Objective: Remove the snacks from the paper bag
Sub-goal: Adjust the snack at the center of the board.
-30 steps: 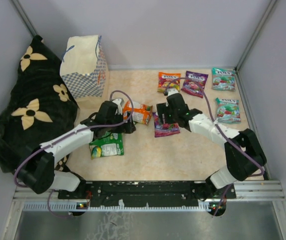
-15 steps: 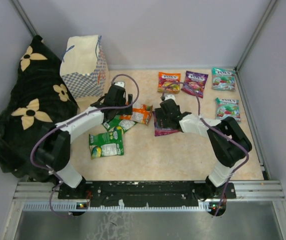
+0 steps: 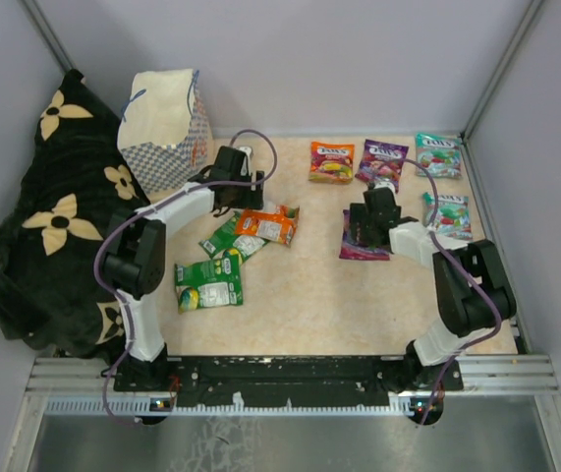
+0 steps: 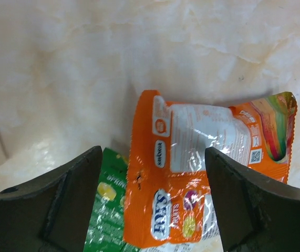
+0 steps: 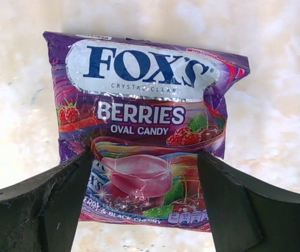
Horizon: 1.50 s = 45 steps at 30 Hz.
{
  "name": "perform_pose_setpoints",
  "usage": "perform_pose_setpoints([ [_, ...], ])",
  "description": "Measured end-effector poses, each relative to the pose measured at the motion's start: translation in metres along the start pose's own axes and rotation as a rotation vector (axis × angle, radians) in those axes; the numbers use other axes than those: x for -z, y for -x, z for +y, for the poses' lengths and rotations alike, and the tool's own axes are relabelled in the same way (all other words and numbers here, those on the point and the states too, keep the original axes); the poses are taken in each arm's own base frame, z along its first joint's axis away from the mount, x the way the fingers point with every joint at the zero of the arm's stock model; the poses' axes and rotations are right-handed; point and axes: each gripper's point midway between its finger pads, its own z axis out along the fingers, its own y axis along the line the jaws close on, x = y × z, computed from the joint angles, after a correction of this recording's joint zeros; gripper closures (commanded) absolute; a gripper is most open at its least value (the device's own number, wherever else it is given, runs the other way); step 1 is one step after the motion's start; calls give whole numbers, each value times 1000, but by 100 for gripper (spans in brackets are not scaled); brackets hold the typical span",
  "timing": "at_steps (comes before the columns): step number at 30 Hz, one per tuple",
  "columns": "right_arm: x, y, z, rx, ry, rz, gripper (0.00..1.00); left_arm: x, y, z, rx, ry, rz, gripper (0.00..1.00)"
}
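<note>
A pale stone-patterned table is seen from above. A flowered black cloth is heaped along its left edge. The checkered paper bag stands upright in the far left corner, and its inside cannot be made out.

Over the last second both arms have moved apart. The left arm has swung from the middle of the table toward the far side. The left gripper now hovers just right of the bag with its jaws spread and empty. Just below it lies an orange pouch, overlapping a green pouch that the arm covered before.

The right gripper has shifted right, and a purple pouch has travelled with it. The pouch now lies flat on the table near a teal pouch at the right edge. The jaws are parted above it and have let go.

Eight snacks lie out on the table in all. The purple one looks placed, and the left arm seems positioned to grasp the orange pouch.
</note>
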Motion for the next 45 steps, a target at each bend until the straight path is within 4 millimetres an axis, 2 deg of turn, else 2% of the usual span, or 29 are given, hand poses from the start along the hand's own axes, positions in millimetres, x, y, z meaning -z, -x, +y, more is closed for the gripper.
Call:
perform_pose_setpoints([
  [4,-1,1,-23,-33,-32,27,17,-19,-5,-12,-13,-56,49,15],
  [7,1,5,-33,-39,-40,41,17,-32,-11,-19,-12,-91,81,15],
  [11,1,12,-47,-46,-56,47,16,-36,-17,-27,0,-138,104,20],
  [16,0,28,-65,-51,-80,46,13,-35,-21,-43,12,-230,125,42],
  [19,5,46,-67,-48,-77,15,11,-32,-23,-55,21,-301,136,58],
  [20,8,53,-66,-48,-68,0,11,-31,-23,-58,24,-316,137,65],
  [22,18,66,-61,-45,-50,-38,9,-29,-22,-64,30,-349,141,87],
  [23,26,75,-57,-42,-42,-65,9,-28,-22,-66,32,-364,143,94],
  [25,44,90,-44,-25,-17,-124,8,-25,-21,-71,35,-391,142,99],
  [29,82,109,16,34,130,-250,7,-12,-13,-81,14,-440,116,100],
  [31,95,105,46,44,236,-286,7,3,-8,-87,-26,-464,88,100],
  [33,97,94,57,32,297,-281,6,25,0,-98,-87,-491,44,100],
  [36,89,76,66,8,357,-238,3,62,18,-119,-206,-543,-70,100],
  [37,88,73,70,2,385,-226,2,79,21,-137,-269,-582,-128,100],
  [40,91,70,96,13,544,-224,1,116,26,-161,-372,-672,-269,100],
  [42,100,68,115,38,673,-236,1,134,22,-169,-411,-724,-333,100],
  [45,115,61,136,80,836,-248,6,145,18,-167,-441,-764,-382,100],
])
